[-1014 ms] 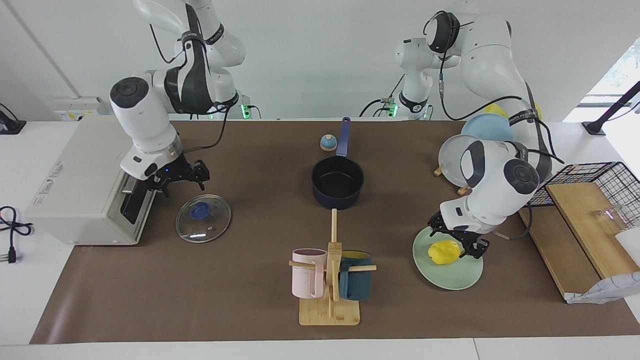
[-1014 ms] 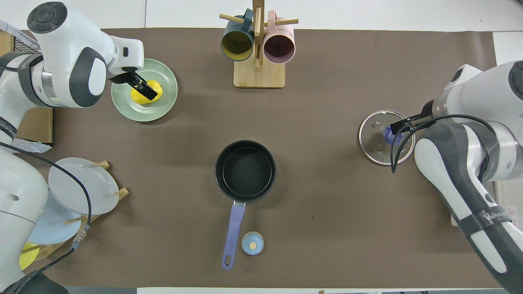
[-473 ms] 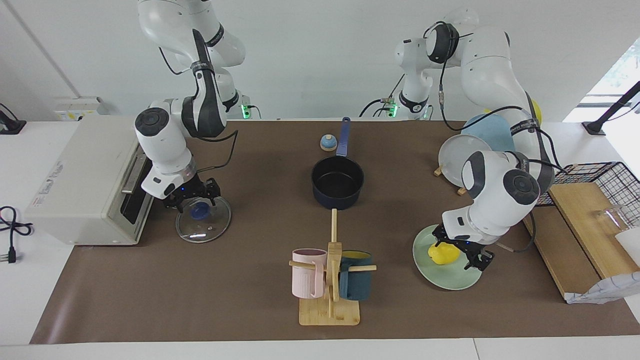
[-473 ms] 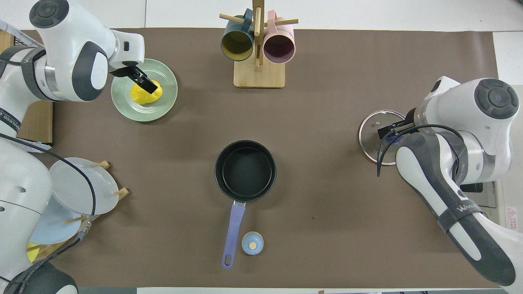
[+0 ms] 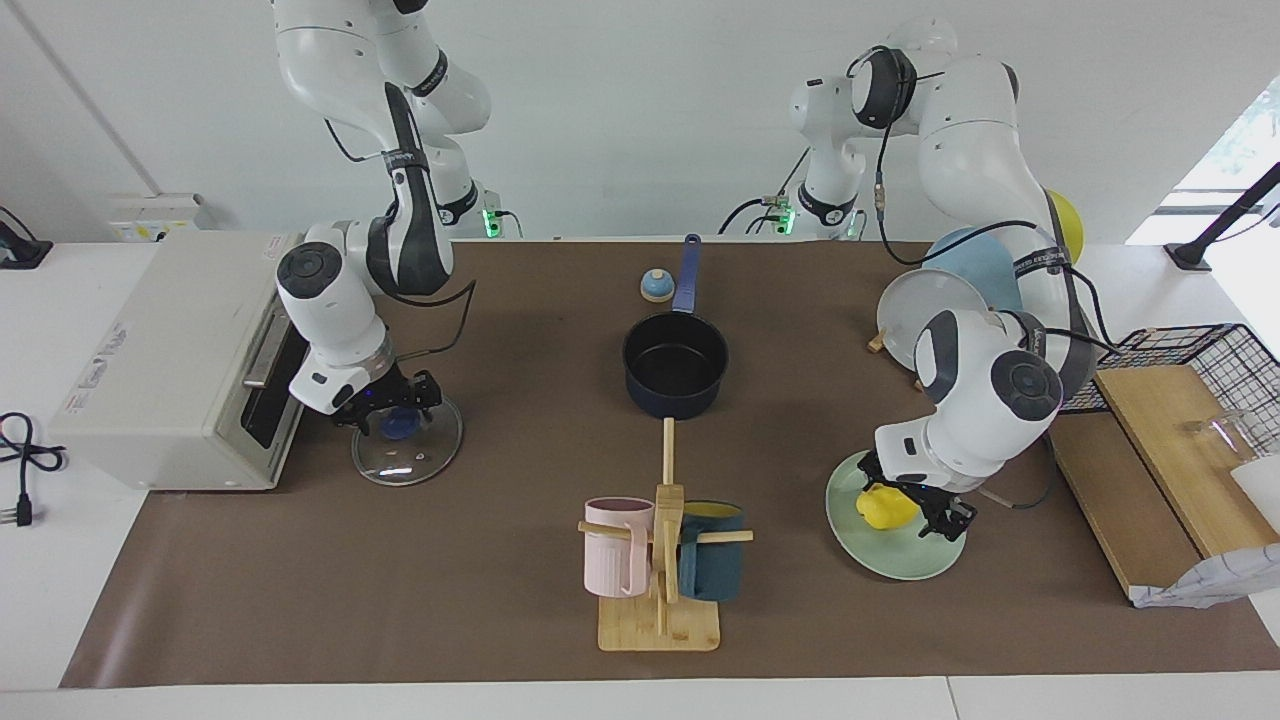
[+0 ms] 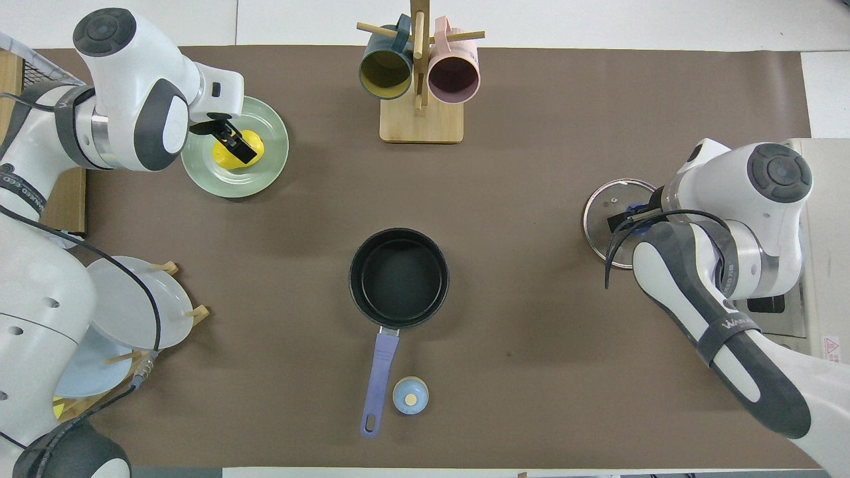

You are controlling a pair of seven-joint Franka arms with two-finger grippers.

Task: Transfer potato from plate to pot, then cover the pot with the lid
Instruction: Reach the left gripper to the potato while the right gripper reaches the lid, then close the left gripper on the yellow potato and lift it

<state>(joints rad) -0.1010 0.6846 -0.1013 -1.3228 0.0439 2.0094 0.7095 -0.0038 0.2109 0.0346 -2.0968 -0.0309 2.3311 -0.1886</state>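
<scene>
The left hand (image 5: 915, 497) is set down around the potato (image 5: 884, 508) on the plate (image 5: 893, 553), fingers apart on either side; an off-centre closure could roll it away. The right hand (image 5: 388, 408) straddles the knob of the lid (image 5: 408, 438), not yet closed. The pot (image 5: 675, 364) sits mid-tabletop, empty.

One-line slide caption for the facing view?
Left gripper straddles the potato on the plate; right gripper at the lid; pot empty.
</scene>
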